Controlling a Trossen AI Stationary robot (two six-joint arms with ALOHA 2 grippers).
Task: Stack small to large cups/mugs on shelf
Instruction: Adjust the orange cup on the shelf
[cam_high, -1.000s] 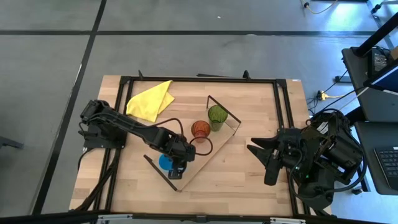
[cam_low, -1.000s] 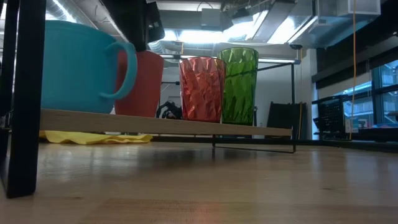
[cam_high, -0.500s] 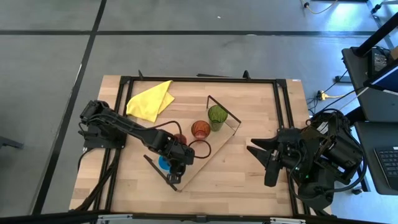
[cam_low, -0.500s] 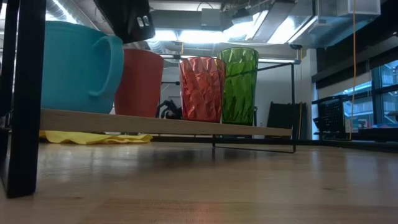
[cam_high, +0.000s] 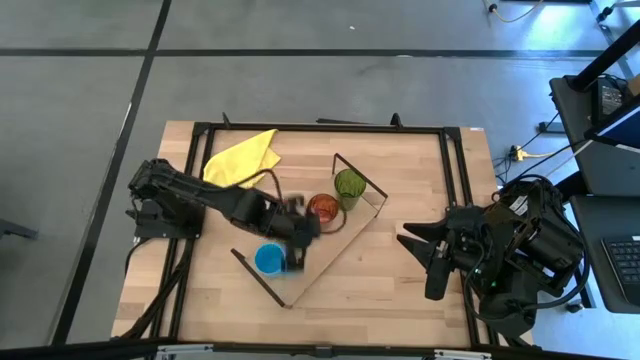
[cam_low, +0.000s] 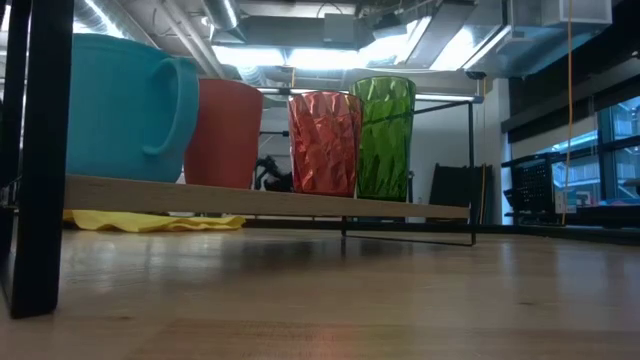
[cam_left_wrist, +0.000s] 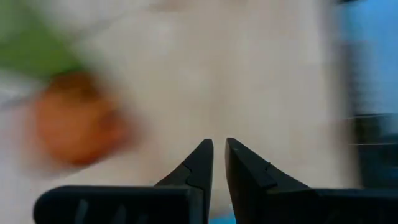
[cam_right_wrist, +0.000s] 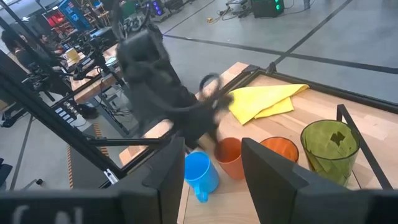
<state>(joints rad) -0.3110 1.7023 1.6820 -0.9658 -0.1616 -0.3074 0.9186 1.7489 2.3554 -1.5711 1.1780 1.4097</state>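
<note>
Looks pretty much done — the blue mug (cam_low: 125, 105), short orange cup (cam_low: 226, 133), orange tumbler (cam_low: 324, 142) and green tumbler (cam_low: 382, 137) all stand in a row on the shelf (cam_low: 300, 204). The left claw (cam_left_wrist: 219, 158) hangs over the board, nearly closed and empty — the right claw (cam_right_wrist: 211, 163) waits spread open at the bench's (cam_high: 400, 280) right side.

Two dark jointed arms, black looping cables, left end effector (cam_left_wrist: 218, 163) with tapered black fingers (cam_left_wrist: 198, 165)
</note>
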